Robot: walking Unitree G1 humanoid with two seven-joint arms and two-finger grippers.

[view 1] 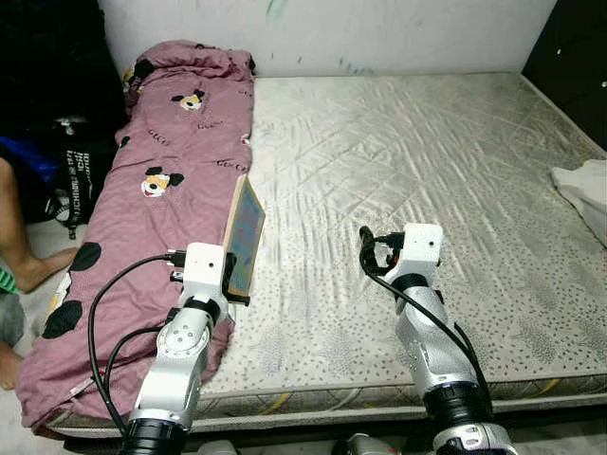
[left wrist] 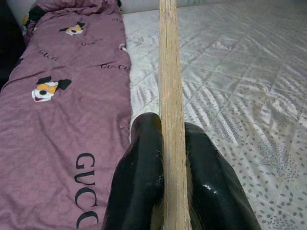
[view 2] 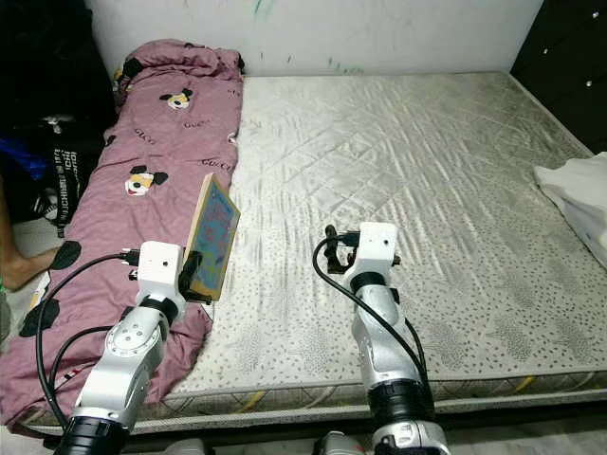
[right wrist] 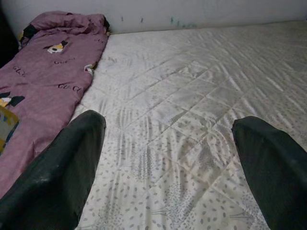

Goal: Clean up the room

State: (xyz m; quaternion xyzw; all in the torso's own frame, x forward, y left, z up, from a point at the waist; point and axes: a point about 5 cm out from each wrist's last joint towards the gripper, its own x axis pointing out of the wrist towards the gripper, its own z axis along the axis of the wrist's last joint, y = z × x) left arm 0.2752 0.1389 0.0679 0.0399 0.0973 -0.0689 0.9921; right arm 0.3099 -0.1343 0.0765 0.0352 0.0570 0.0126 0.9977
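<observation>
Wooden board pinched upright in left pincer [left wrist: 163, 158] — face blurry; right pincer [right wrist: 168, 158] spread over mattress [view 1: 427, 171].

Left gripper [left wrist: 173, 191] clamped on a wooden board standing on edge above the mattress [view 1: 398, 171], quilt [view 1: 161, 190] to its left, right gripper [right wrist: 168, 158] spread wide well to its right, cloth [view 1: 583, 190] further right, person's leg [view 1: 24, 246] beyond the quilt

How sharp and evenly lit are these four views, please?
Left eye view: evenly lit, sharp, with a dark corner upper left. Left wrist view: the wooden board's edge is crisp and the black fingers carry glare. Right wrist view: the mattress is clear, the near fingers soft.
</observation>
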